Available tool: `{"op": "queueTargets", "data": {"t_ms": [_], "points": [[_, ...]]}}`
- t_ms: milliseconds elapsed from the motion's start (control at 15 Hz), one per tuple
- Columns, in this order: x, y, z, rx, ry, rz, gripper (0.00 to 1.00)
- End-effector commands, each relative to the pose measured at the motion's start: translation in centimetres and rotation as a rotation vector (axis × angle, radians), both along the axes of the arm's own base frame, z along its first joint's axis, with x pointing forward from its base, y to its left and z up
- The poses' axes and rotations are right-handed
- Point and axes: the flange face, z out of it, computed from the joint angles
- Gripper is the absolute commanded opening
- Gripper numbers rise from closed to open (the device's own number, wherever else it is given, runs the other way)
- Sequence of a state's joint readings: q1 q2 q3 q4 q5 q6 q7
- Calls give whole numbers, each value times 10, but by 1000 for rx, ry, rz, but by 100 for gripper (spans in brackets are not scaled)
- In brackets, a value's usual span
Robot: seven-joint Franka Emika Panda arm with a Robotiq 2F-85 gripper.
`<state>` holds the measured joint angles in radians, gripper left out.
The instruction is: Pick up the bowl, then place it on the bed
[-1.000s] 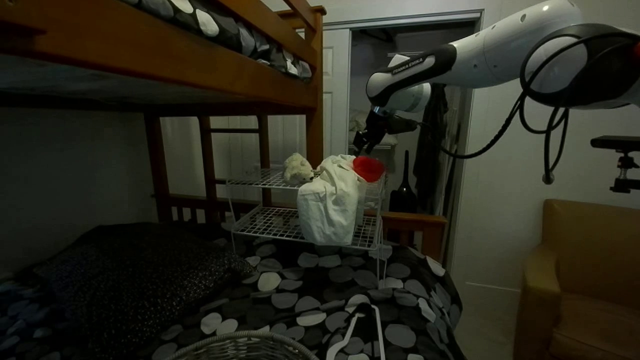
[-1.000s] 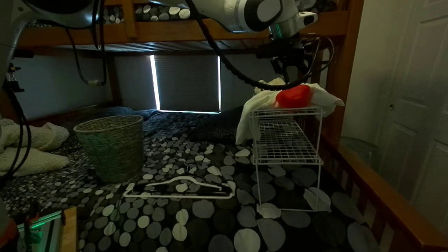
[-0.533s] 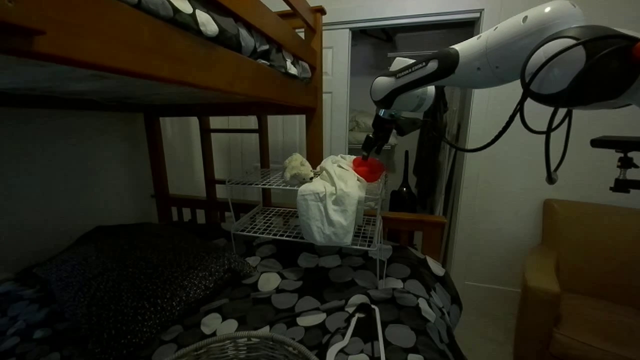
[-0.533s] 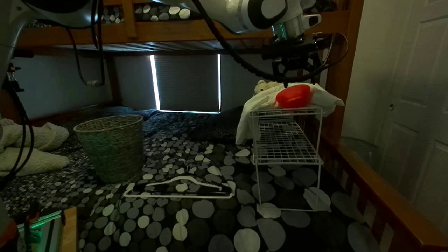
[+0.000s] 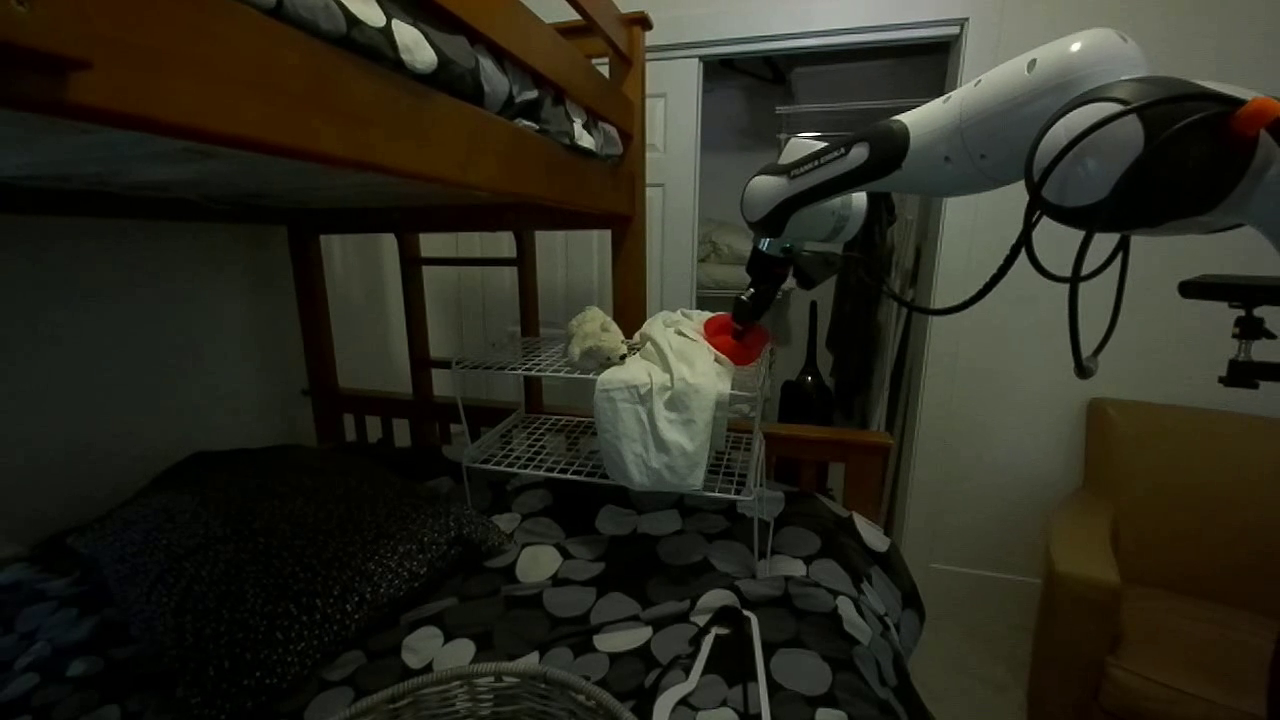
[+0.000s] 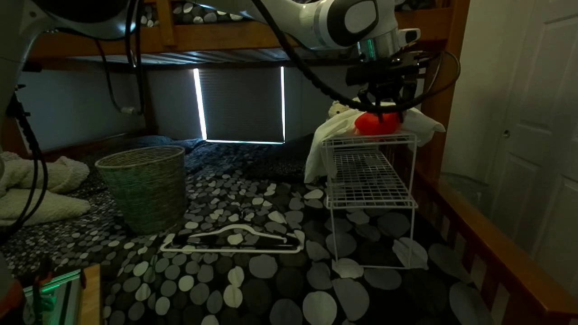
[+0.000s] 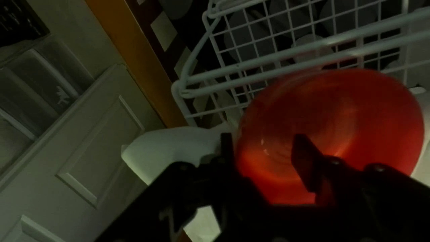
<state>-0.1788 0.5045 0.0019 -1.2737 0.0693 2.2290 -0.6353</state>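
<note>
While the bowl (image 7: 366,107) sits tilted atop the rack (image 6: 370,206), by the cloth (image 5: 660,420), the gripper (image 7: 263,141) straddles the bowl's rim, fingers (image 7: 305,161) parted, gripping nothing. The rack stands on the dotted bed (image 6: 289,271); around are a closet (image 5: 735,185), a blind (image 6: 241,106) and an armchair (image 5: 1190,480).

Looking at a white wire rack (image 6: 370,206), two-tiered, with a white cloth (image 5: 665,420) draped over its top and a cream plush bear (image 5: 595,340) beside it. Over to a wicker basket (image 6: 144,194), upright near a white hanger (image 6: 232,251). Across to a tan armchair (image 5: 1180,470), then a dark blind (image 6: 242,106), bright along both sides.
</note>
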Motion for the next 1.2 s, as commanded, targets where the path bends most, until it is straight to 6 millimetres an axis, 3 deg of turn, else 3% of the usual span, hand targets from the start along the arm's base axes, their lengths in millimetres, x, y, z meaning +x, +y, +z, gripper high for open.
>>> {"op": "queueTargets", "data": {"t_ms": [0,200,533,667,933,1067,1133], "points": [[-4,-9,19,-31,2,-1,18],[-8,-7,36,-40,12,3,0],[-9,-2,22,7,128,23,1],[-13,0,38,29,98,43,1],[-36,-9,101,-10,-29,48,2],[-35,10,116,4,-38,153,2],[-27,28,105,50,-31,211,2]]}}
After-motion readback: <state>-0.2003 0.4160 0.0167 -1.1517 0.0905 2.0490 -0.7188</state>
